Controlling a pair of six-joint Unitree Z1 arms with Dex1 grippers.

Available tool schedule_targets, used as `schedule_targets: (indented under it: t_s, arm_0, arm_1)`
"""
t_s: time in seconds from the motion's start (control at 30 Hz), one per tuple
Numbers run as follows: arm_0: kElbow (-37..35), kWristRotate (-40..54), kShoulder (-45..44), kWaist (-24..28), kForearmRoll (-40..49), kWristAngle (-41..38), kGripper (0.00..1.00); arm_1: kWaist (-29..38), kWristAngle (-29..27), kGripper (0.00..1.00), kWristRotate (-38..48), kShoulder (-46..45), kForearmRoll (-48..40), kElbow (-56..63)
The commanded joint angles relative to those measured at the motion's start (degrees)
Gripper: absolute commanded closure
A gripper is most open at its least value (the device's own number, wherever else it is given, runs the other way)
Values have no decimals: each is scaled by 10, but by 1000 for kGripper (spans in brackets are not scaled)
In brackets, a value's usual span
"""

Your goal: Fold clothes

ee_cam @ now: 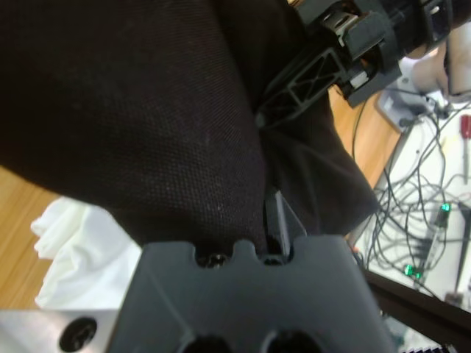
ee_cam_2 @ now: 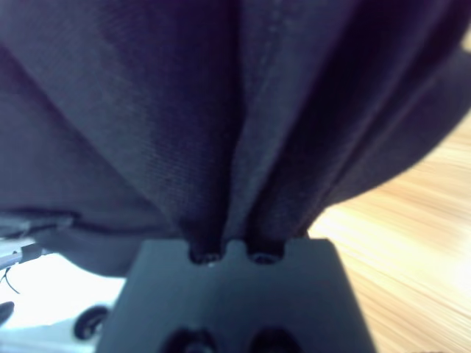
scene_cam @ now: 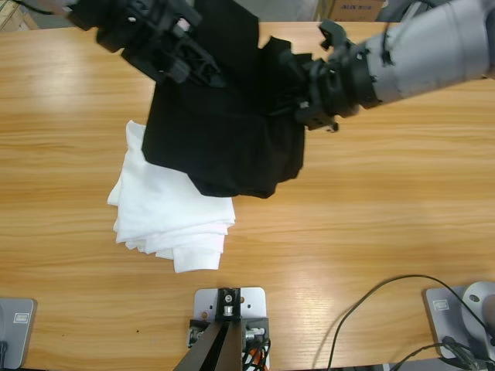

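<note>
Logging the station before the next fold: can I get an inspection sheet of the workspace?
Surface: wooden table.
Job's things: black shirt lifted and bunched, overhanging the white garments piled on the table.
Clutter: nothing seen.
Grippers: left gripper and right gripper both grip shirt folds.
Cables: black cable on the table; tangled cables beyond its edge.
Surroundings: box behind the table.

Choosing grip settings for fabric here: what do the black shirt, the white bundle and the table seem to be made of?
Black shirt: matte knit, likely cotton or a blend; the left wrist view shows a fine pebbled weave. White bundle: soft, thin cloth, probably cotton, lying in limp layered folds. Table: wood or wood-look laminate, with visible grain and a glossy sheen.
</note>
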Motion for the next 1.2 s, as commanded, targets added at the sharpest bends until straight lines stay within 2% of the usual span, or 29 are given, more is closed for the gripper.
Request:
schedule_targets:
  t_s: [0.03, 0.23, 0.47, 0.83, 1.2]
  arm_0:
    - [152, -32, -89, 21, -87, 5, 1000]
    - [316, -110, -151, 53, -214, -6, 1000]
    - [437, -128, -183, 105, -273, -17, 1000]
    - [488, -136, -134, 116, -355, -23, 1000]
    - [558, -137, -149, 144, -389, -29, 1000]
  arm_1:
    - [36, -21, 1000, 14, 71, 31, -67]
    - [75, -31, 1000, 27, 111, 43, -111]
    - [83, -36, 1000, 27, 141, 66, -151]
    - [89, -36, 1000, 27, 184, 70, -165]
    - [97, -39, 1000, 24, 212, 86, -193]
